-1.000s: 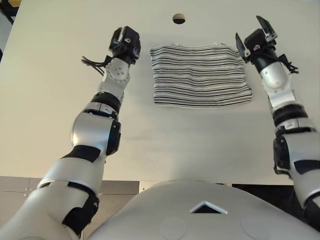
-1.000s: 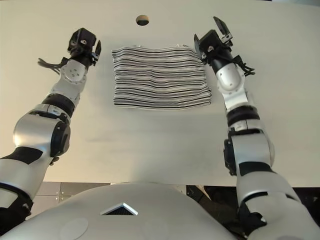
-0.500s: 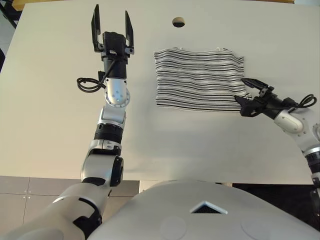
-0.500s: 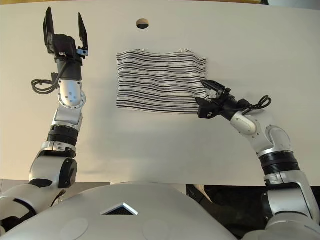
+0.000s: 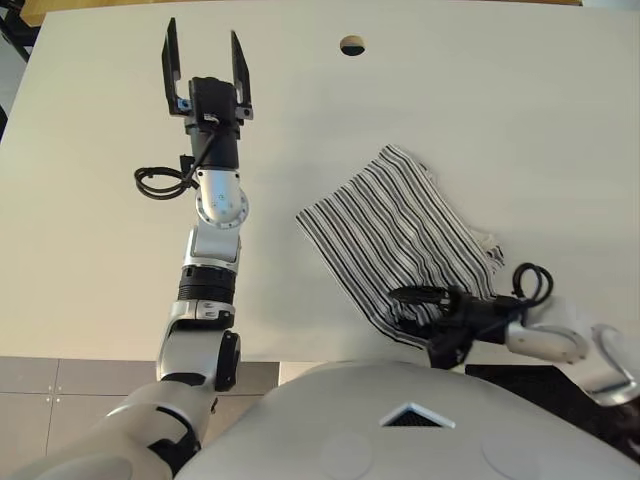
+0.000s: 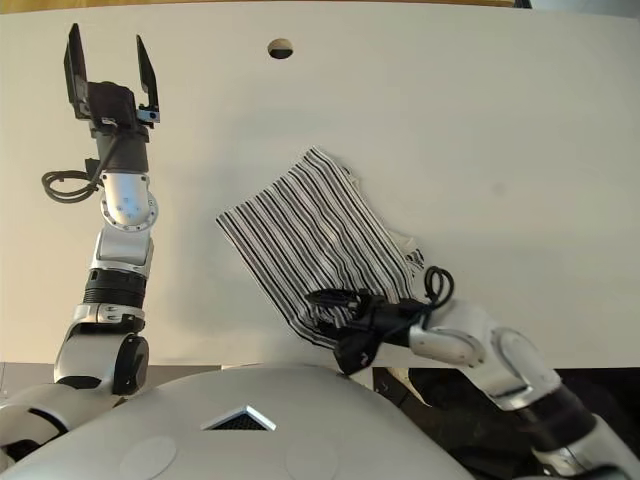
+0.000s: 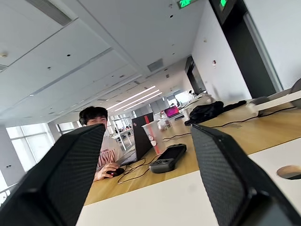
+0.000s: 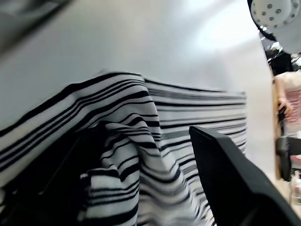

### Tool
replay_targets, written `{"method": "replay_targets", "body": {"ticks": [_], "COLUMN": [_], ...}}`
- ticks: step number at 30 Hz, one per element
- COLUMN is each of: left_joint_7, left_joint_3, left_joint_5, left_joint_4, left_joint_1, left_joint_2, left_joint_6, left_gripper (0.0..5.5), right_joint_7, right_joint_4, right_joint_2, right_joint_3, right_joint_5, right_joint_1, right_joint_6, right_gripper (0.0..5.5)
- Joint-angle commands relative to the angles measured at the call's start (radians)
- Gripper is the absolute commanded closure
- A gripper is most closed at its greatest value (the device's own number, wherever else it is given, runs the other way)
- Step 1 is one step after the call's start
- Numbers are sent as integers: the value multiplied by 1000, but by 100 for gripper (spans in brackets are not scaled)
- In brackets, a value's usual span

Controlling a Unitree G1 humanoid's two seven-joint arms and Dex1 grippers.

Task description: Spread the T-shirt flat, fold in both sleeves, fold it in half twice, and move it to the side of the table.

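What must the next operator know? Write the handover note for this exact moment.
Left gripper: fingers open, empty, raised over the table's far left part.
Right gripper: at the near table edge, fingers clamped on the T-shirt's near corner.
T-shirt: folded compact, lying askew, right of centre, one corner at the near edge.
Done: the folds, by its look.
Left: set it squarely at the table's side, then release.
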Motion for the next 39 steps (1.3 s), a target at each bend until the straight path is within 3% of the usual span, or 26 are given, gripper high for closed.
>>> {"method": "replay_targets", "body": {"ticks": [1,8,11,14,19,26,34,37,39], "left_joint_7": [5,-46,-56,-61,-52,-61,-74,-73,-69], "left_joint_3": [23,-15,-30,-49,-81,-104,-142,-162,-170], "left_joint_5": [-8,0,3,13,36,60,105,130,154], "left_joint_4": [-5,-51,-53,-24,10,32,101,146,157], "left_joint_1": [7,32,25,13,1,-21,-51,-70,-68], "left_joint_2": [13,-4,-6,-9,-20,-2,35,49,70], "left_joint_6": [14,5,5,-3,-13,-30,-78,-96,-107], "left_gripper": [212,212,212,212,212,212,212,212,212], "right_joint_7": [60,84,92,40,-130,-367,-534,-537,-559], "right_joint_4": [-2,-186,-130,66,574,1034,1126,1056,886], "right_joint_2": [144,-88,-76,8,173,236,227,250,221], "right_joint_3": [122,-235,-298,-281,-125,-55,-184,-178,-230], "right_joint_5": [19,394,492,380,74,-77,9,13,36], "right_joint_1": [-103,-87,-206,-350,-518,-605,-656,-621,-544], "right_joint_6": [-3,16,51,79,43,-3,18,7,5], "right_gripper": [223,223,223,223,223,223,223,223,223]}}
